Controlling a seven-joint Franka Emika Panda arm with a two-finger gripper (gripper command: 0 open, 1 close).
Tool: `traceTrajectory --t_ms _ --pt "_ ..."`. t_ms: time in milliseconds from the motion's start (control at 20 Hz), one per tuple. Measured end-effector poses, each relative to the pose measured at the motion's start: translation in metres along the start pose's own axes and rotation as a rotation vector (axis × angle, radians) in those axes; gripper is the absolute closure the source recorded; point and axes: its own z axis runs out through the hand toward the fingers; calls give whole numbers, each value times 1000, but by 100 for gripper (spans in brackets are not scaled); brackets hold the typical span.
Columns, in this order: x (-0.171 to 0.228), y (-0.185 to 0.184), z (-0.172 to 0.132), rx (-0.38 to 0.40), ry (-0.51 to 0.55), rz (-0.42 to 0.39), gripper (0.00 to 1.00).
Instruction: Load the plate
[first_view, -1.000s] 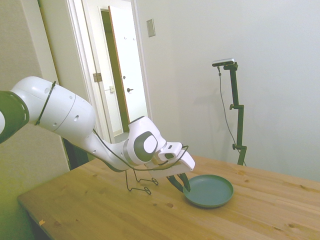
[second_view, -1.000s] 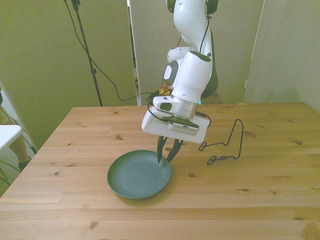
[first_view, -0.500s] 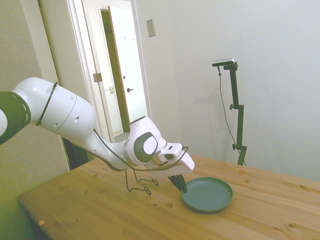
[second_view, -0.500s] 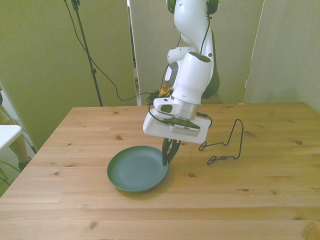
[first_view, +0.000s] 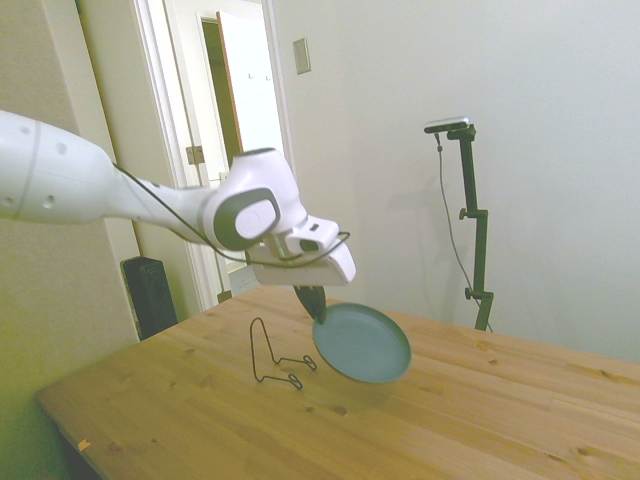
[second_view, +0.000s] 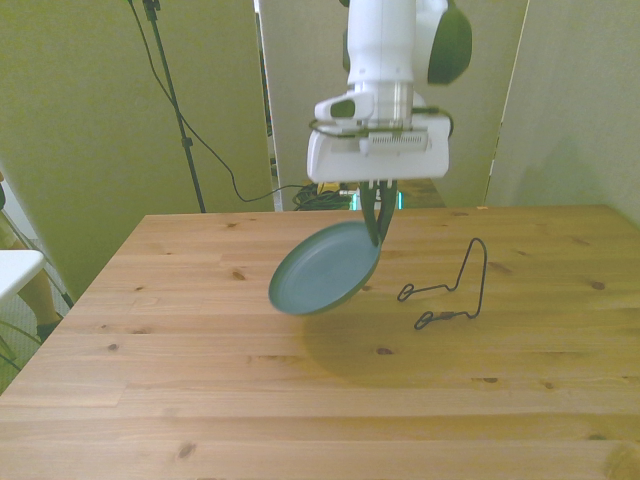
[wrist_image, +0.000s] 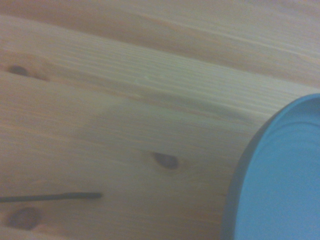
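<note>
The dark teal plate (first_view: 362, 343) (second_view: 325, 268) hangs tilted in the air above the wooden table (second_view: 200, 400), held by its rim. My gripper (first_view: 312, 303) (second_view: 376, 228) is shut on that rim, at the plate's edge toward the front view's right. In the wrist view a blurred arc of the plate (wrist_image: 280, 175) fills one corner over the table boards. The plate's shadow falls on the table below it.
A thin black wire stand (first_view: 274, 358) (second_view: 455, 288) sits on the table, to the front view's right of the plate. A thin dark line of the wire stand (wrist_image: 50, 197) shows in the wrist view. A doorway and walls stand behind the table.
The plate was lying flat on the table; the gripper closed on its rim and has lifted it clear of the table, tilted, moving up and toward the wire stand.
</note>
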Motion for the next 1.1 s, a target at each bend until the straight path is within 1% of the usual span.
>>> traceTrajectory --t_ms 150,250,350,450,550,650,750,1100 --pt "-6 -8 -56 101 -110 -20 100" --pt "-10 -15 -73 146 -189 -35 100" --pt "-11 -24 -81 182 -281 -42 100" --pt "-7 -32 -78 203 -352 -39 100" --pt "1 -38 -68 217 -403 -29 100" --pt "11 -45 -61 211 -411 -3 100" --pt "11 -46 -61 215 -415 -3 100" --pt "7 -51 -51 342 -552 26 100"
